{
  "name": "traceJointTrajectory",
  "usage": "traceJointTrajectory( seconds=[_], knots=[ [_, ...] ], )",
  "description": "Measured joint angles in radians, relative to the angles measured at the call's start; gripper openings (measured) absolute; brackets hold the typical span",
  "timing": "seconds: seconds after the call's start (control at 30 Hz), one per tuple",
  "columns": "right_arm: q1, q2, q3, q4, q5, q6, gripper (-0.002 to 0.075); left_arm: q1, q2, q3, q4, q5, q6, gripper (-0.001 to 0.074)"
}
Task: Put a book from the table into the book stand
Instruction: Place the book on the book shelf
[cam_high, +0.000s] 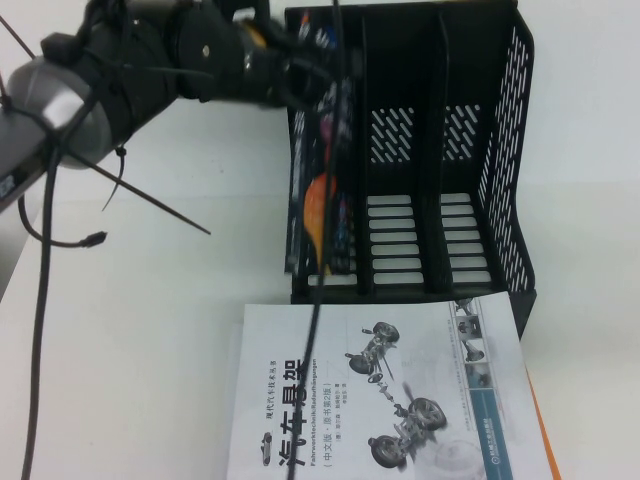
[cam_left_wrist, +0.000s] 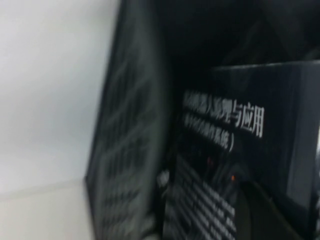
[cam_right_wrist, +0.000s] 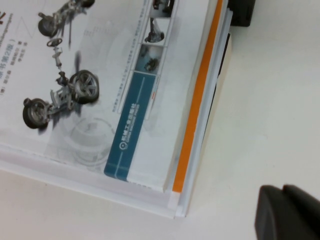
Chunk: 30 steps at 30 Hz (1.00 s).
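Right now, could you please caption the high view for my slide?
Left gripper grips the black book in the book stand's left compartment; white car-suspension book lies on table; right gripper unseen here.

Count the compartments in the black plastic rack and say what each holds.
3. Black perforated book stand: its left compartment holds the black-covered book, with the left gripper at its top; middle and right compartments hold nothing. Right gripper hovers beside the white car-suspension book.
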<state>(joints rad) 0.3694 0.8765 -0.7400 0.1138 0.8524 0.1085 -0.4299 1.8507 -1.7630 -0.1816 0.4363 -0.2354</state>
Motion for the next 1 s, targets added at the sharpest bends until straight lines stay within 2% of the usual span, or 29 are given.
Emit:
traceJointTrajectory(
  seconds=[0.2, 0.43, 0.63, 0.73, 0.83, 0.93, 1.0],
  knots=[
    [0.0, 0.0, 0.0, 0.002, 0.0, 0.0, 0.0, -0.043, -0.034, 0.0, 0.004, -0.092, 0.0, 0.0108],
    [0.0, 0.0, 0.0, 0.002, -0.009, 0.0, 0.0, -0.084, -0.038, 0.0, 0.097, -0.117, 0.0, 0.0108],
    [0.0, 0.0, 0.0, 0.023, -0.099, 0.0, 0.0, -0.102, -0.075, 0.0, 0.139, -0.129, 0.0, 0.0108],
    [-0.002, 0.007, 0.0, 0.106, -0.161, -0.011, 0.0, -0.103, -0.116, 0.0, 0.145, -0.147, 0.0, 0.0108],
    [-0.002, 0.037, 0.0, 0.336, -0.228, -0.193, 0.0, -0.105, -0.155, -0.002, 0.151, -0.165, 0.002, 0.0108],
    [-0.002, 0.098, 0.0, 0.687, -0.264, -0.56, 0.0, -0.107, -0.172, -0.004, 0.151, -0.175, -0.001, 0.0108],
    [-0.002, 0.157, 0.002, 0.985, -0.281, -0.892, 0.0, -0.111, -0.172, -0.004, 0.151, -0.165, -0.01, 0.0108]
  ],
)
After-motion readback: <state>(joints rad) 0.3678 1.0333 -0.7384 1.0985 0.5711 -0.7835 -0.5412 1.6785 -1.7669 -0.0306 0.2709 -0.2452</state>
